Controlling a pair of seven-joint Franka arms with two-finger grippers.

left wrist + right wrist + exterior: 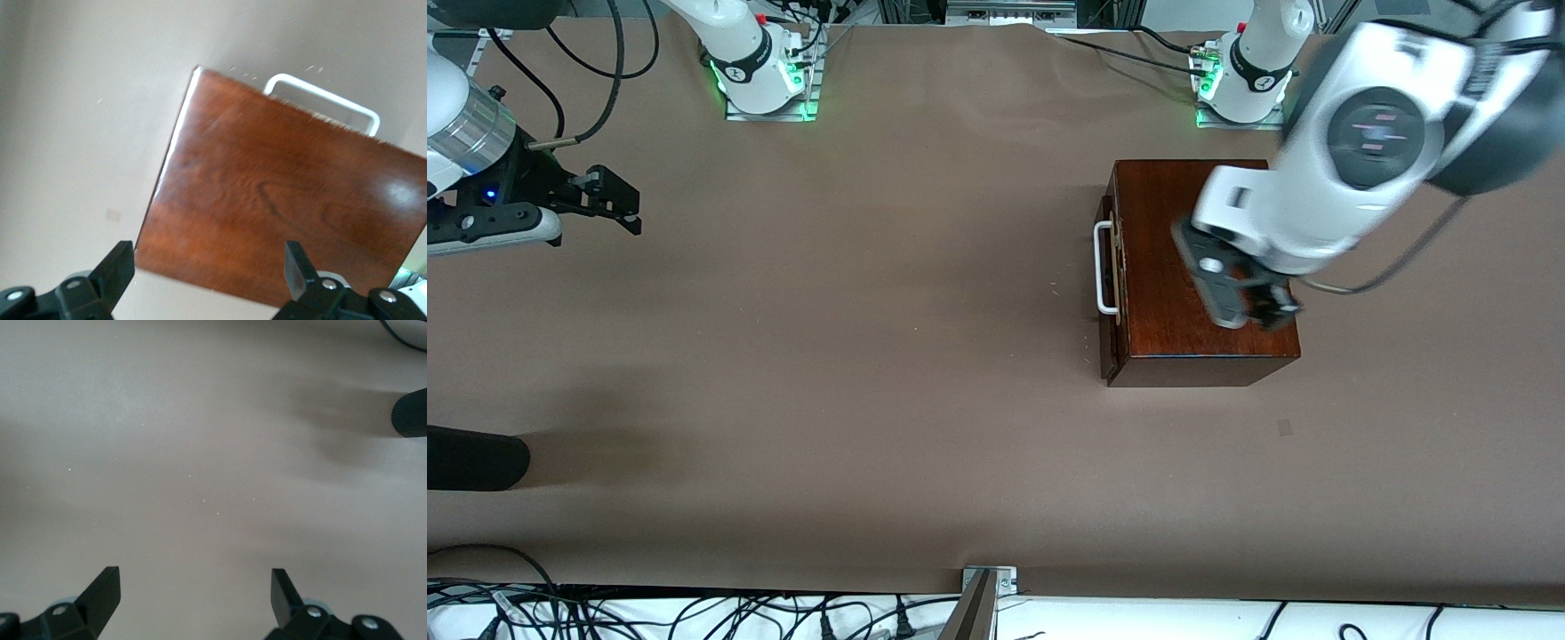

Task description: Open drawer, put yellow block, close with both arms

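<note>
- the wooden box [1192,267] sits on the brown table [871,356] toward the left arm's end, close to the left arm's base [1240,84]; it serves as the landmark for everything below.
- the drawer [1110,276] is shut, its dark front flush with the box on the side that faces the right arm's end of the table.
- the white handle [1105,267] stands out from that drawer front, and nothing touches it; the left wrist view shows it too [323,103], at the edge of the glossy lid [280,200].
- the yellow block does not show in any view, so i cannot tell where it is.
- the left gripper [1249,307] hangs over the box lid, above the part nearer to the front camera; its fingers [113,270] stand apart with nothing between them, and the lid fills the gap seen from its wrist camera.
- the right gripper [618,200] waits well apart from the box, at the right arm's end of the table, over bare table; its fingers [100,593] are spread wide and hold nothing.
- a black rounded object [476,458] lies at that same end, well apart from the box and nearer to the front camera than the box; it also shows at the edge of the right wrist view [410,413].
</note>
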